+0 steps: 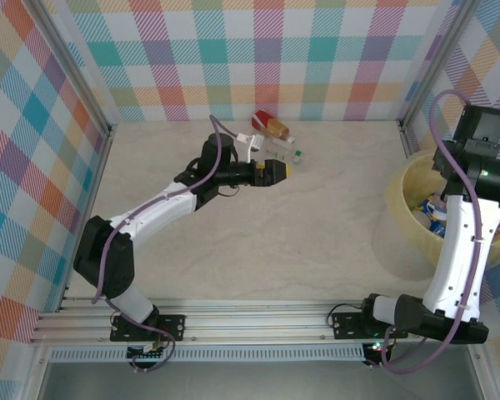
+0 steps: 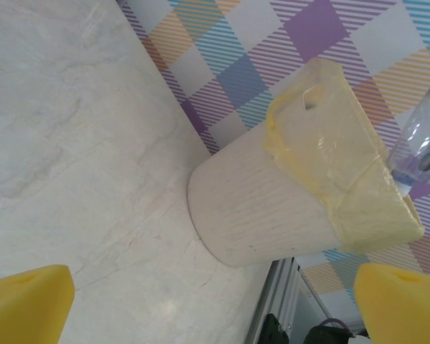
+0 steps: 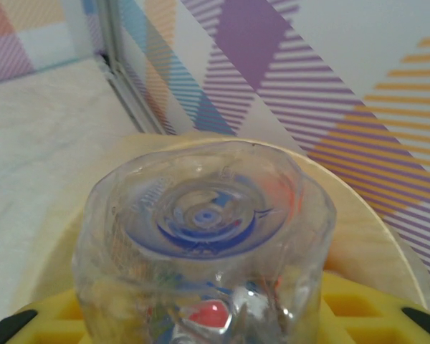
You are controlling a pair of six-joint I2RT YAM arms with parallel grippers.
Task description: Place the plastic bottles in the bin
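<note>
Starting at the left of the top view, we see the left arm reach from its base at about 7 o'clock toward the middle of the table [image 1: 317, 242]. The left end effector [image 1: 282, 171] sits just short of 12 o'clock, high over the surface. Its wrist camera shows the two yellow fingertips [image 2: 25, 304] spread wide apart with nothing between them, so we read it as open and empty.

Just beyond it, at 12 o'clock near the far checked wall [image 1: 258, 50], two plastic bottles lie on their sides. The bottle with brown liquid [image 1: 275, 127] is the farther one, and the small bottle with a green cap [image 1: 288, 155] is nearer, just beside the left fingertips.

Moving right, the pale-yellow bin [image 1: 397, 204] stands at 3 o'clock against the right wall. A few bottles with blue and white labels [image 1: 436, 215] already lie inside it.

The right arm rises from its base at 5 o'clock and bends over the bin. In its wrist view, the right end effector [image 3: 204, 319] is closed on a clear bottle [image 3: 201, 236]. The bottle's base faces the camera, yellow pads show on either side, and the bin's rim curves behind it. The left wrist view catches this bottle hanging above the bin's mouth.
</note>
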